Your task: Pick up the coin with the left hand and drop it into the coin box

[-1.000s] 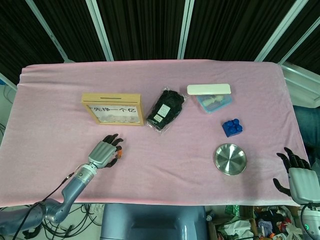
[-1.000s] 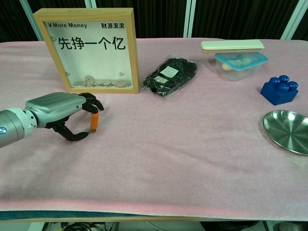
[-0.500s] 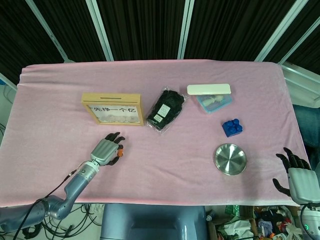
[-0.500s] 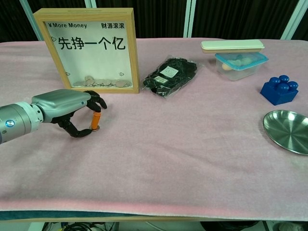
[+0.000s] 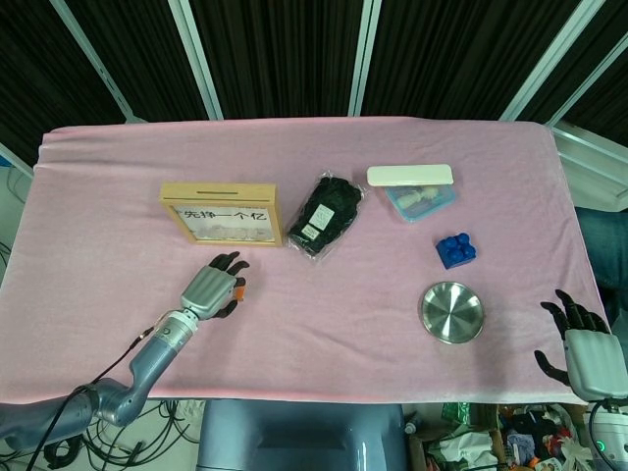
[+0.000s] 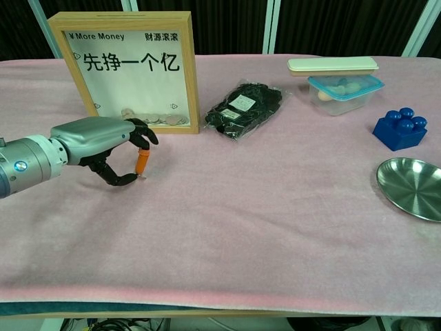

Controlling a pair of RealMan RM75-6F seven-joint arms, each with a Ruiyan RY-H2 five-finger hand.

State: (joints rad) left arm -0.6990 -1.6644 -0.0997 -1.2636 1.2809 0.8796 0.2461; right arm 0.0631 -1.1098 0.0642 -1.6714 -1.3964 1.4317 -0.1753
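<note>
**Chest view: left hand pinching low at the cloth in front of the coin box**

Chest view is showing your left hand [image 6: 103, 141] hanging just above the pink tablecloth [image 6: 241, 207], in front of the coin box [image 6: 124, 69] and slightly toward its right corner. An orange fingertip [image 6: 142, 162] is pointing down while the thumb is curling in underneath to meet it, so the hand is making a pinch. The coin [image 6: 140, 176] is appearing only as a small pale speck at that pinch point, right at the cloth; you cannot tell from either view whether it is gripped or merely lying under the fingertip. From the head view, the same hand [image 5: 209, 288] is sitting below the box [image 5: 222, 212], near it but apart.

Your right hand [image 5: 591, 351] is hanging off the table's near right corner with fingers spread, holding nothing.

Elsewhere on the cloth are lying a black bag [image 6: 244, 108], a lidded plastic container [image 6: 342, 86], a blue block [image 6: 400, 129] and a steel dish [image 6: 413, 186].
</note>
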